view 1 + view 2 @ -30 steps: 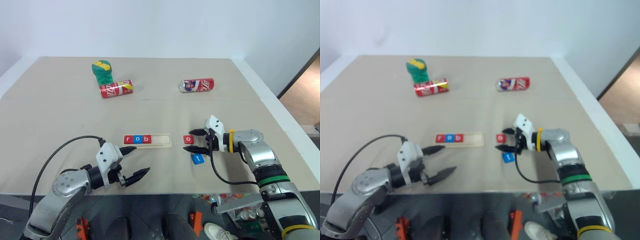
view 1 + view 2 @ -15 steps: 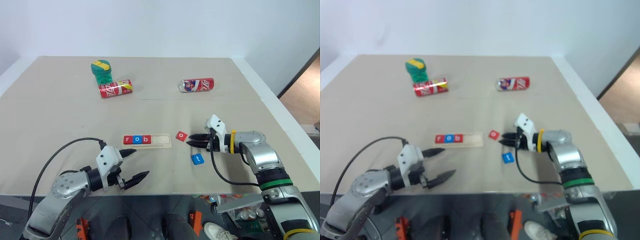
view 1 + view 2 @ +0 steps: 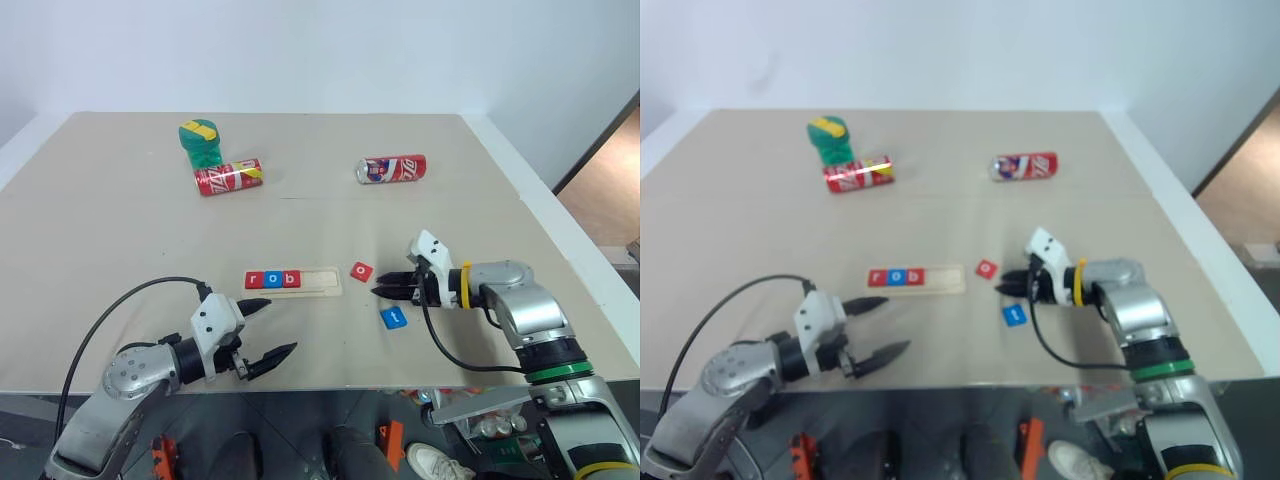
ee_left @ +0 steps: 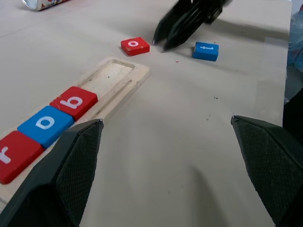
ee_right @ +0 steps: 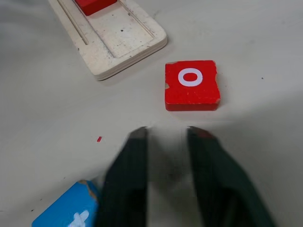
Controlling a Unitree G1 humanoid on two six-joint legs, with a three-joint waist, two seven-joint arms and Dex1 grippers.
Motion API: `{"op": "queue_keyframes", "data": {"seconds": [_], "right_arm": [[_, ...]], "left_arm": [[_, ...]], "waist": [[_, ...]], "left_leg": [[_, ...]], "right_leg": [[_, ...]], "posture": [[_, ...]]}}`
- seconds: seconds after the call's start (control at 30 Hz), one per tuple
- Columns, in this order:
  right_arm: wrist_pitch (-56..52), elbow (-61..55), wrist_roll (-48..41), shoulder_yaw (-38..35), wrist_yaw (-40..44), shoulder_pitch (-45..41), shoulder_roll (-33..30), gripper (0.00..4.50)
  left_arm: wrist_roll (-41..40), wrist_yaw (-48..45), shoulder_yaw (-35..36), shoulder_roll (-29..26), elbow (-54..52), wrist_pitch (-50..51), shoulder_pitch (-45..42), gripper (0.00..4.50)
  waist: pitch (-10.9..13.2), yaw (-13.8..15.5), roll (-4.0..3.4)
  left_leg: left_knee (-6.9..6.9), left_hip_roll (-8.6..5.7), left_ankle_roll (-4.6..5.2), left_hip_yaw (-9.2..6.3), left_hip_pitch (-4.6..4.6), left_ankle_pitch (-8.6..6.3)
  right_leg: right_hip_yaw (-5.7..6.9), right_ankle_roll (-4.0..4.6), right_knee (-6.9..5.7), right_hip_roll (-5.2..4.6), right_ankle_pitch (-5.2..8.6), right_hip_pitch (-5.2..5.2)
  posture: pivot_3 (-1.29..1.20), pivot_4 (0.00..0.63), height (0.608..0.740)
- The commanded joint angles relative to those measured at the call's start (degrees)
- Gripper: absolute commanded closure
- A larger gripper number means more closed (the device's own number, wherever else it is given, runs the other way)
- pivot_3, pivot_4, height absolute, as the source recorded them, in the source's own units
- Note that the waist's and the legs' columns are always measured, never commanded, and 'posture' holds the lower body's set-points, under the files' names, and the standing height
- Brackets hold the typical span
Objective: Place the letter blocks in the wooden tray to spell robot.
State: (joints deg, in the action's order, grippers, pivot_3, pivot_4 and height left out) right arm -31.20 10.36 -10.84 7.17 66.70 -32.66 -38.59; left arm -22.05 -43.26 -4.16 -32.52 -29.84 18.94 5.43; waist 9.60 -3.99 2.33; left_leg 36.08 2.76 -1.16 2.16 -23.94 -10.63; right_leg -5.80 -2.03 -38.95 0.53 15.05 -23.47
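The wooden tray [image 3: 322, 281] lies mid-table with red r [image 3: 253, 280], blue o [image 3: 271, 280] and red b [image 3: 290, 279] in its left part; its right end is bare. A red o block [image 5: 191, 84] lies flat on the table just right of the tray. A blue t block [image 3: 394, 318] lies nearer the front edge. My right gripper [image 5: 165, 135] sits just right of the red o, its fingers a little apart, holding nothing. My left gripper [image 3: 280, 325] hovers wide open in front of the tray, empty.
Two red soda cans [image 3: 228, 177] [image 3: 392, 169] lie on their sides at the back, with a green and yellow object [image 3: 202, 141] beside the left one. The table's front edge [image 3: 330, 385] runs close under both arms.
The right gripper was open around the red o, then shut; the block slid out toward the tray. The fingers have since parted slightly and drawn back. The left gripper stayed put.
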Motion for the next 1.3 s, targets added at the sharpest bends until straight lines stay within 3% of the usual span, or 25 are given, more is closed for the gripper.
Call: {"op": "queue_keyframes", "data": {"seconds": [0.03,0.17,0.63,0.73,0.97,1.13,1.3], "right_arm": [[-2.8,-4.4,-2.4,-2.4,-1.3,-2.4,-0.3,1.48],[-5.0,-7.0,-3.0,-2.5,-5.8,-1.6,1.8,0.12],[-0.2,-3.3,1.1,-0.2,-16.8,1.6,7.5,0.05],[-1.0,-4.6,1.1,-0.3,-18.7,1.9,8.6,0.86],[-5.4,-11.6,1.2,0.1,-23.1,5.9,9.6,3.29],[-7.5,-16.1,0.3,0.1,-24.0,7.1,9.7,3.33],[-7.3,-14.6,-2.2,0.5,-20.4,0.6,10.6,3.33]], "left_arm": [[0.0,0.0,0.8,-0.1,-0.7,-1.1,0.0,0.00],[-0.6,1.2,1.3,1.1,-0.6,-0.9,-0.3,0.00],[1.2,2.2,0.2,2.6,-0.5,-2.1,-0.7,0.00],[1.4,2.1,0.2,2.5,-0.4,-2.4,-0.3,0.00],[1.8,2.5,0.2,2.9,-0.4,-2.6,0.1,0.00],[2.0,3.1,0.6,2.9,-0.2,-2.7,0.4,0.00],[3.5,6.5,2.3,4.0,1.7,-3.3,-0.7,0.00]], "waist": [[0.0,0.0,0.01],[0.0,-0.1,0.02],[0.0,-0.1,0.03],[0.0,-0.2,0.03],[0.0,-0.1,0.03],[0.0,-0.2,0.03],[0.0,-0.3,0.01]], "left_leg": [[0.00,0.00,-0.01,0.00,0.00,-0.01],[-0.03,0.02,-0.01,-0.04,-0.03,-0.01],[-0.06,0.01,-0.04,-0.06,-0.28,-0.02],[-0.05,0.04,-0.04,-0.05,-0.25,-0.02],[-0.10,0.04,-0.05,-0.08,-0.27,-0.03],[-0.11,0.05,-0.06,-0.08,-0.27,-0.04],[-0.09,0.06,-0.05,0.00,-0.27,-0.03]], "right_leg": [[0.00,0.00,0.00,0.01,0.00,-0.01],[0.04,0.01,0.00,0.04,0.01,-0.04],[0.06,-0.24,0.00,0.05,-0.11,-0.24],[0.06,-0.21,-0.01,0.08,-0.13,-0.24],[0.08,-0.22,-0.01,0.08,-0.10,-0.25],[0.08,-0.23,-0.01,0.08,-0.08,-0.25],[0.02,-0.18,-0.02,0.09,-0.15,-0.31]], "posture": [[0.00,0.150,0.740],[0.00,0.150,0.740],[0.00,0.150,0.740],[0.00,0.150,0.740],[0.00,0.150,0.740],[0.00,0.150,0.740],[0.00,0.150,0.740]]}}
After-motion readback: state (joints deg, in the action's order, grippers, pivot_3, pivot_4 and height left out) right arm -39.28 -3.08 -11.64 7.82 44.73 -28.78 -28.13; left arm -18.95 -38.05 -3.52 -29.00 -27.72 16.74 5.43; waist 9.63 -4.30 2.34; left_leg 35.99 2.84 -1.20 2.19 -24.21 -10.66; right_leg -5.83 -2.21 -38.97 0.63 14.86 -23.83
